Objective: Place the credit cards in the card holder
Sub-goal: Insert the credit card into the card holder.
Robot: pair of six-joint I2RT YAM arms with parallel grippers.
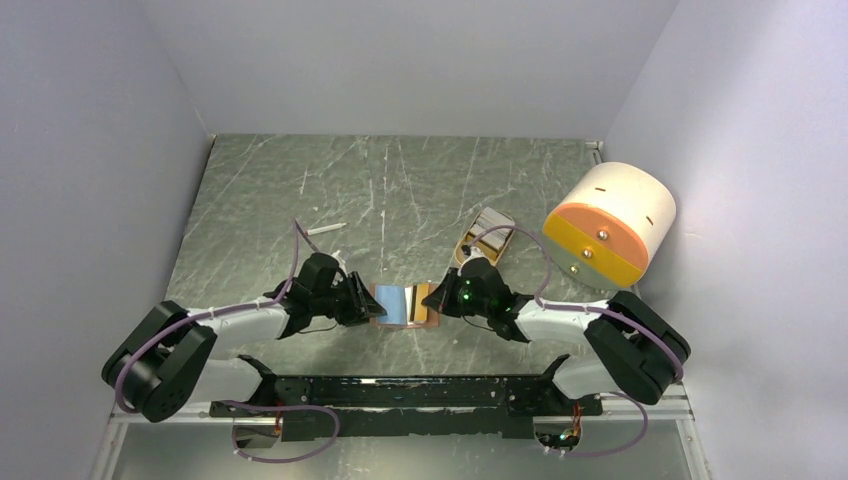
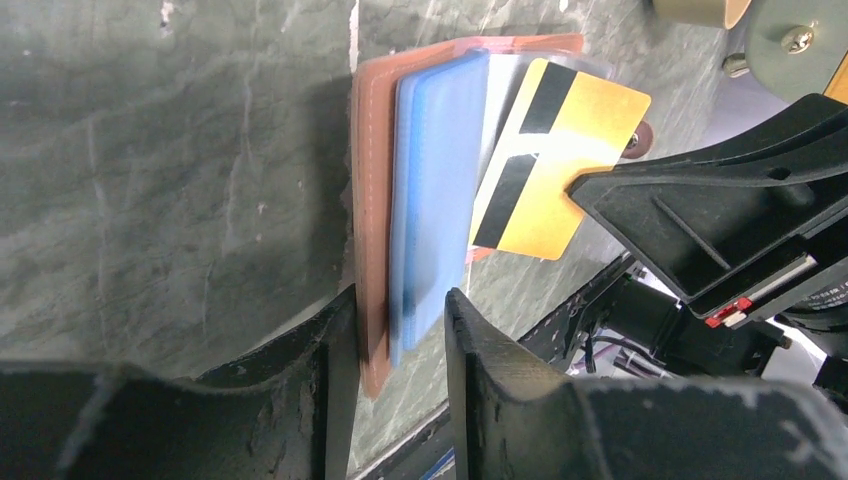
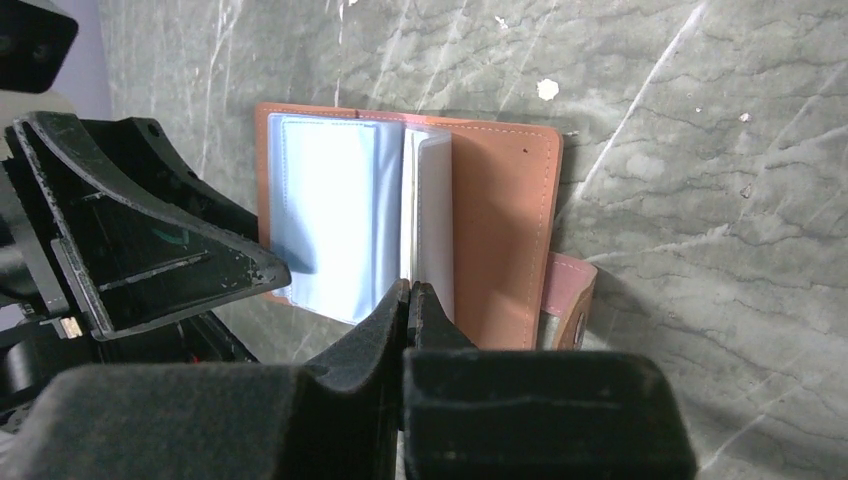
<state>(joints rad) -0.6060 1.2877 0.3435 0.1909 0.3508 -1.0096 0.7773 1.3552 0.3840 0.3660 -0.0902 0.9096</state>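
stiff, slick orange-yellow card [image 2: 560, 160], probably best held by its edge, as the closed right gripper [image 3: 408, 295] has it; half-open left gripper [image 2: 397, 330] straddles the floppy card holder [image 3: 505, 230], grip uncertain.

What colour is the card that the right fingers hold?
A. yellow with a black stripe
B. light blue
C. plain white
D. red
A: in the left wrist view the right fingers pinch the long edge of a yellow card with one black stripe, in front of the open holder.
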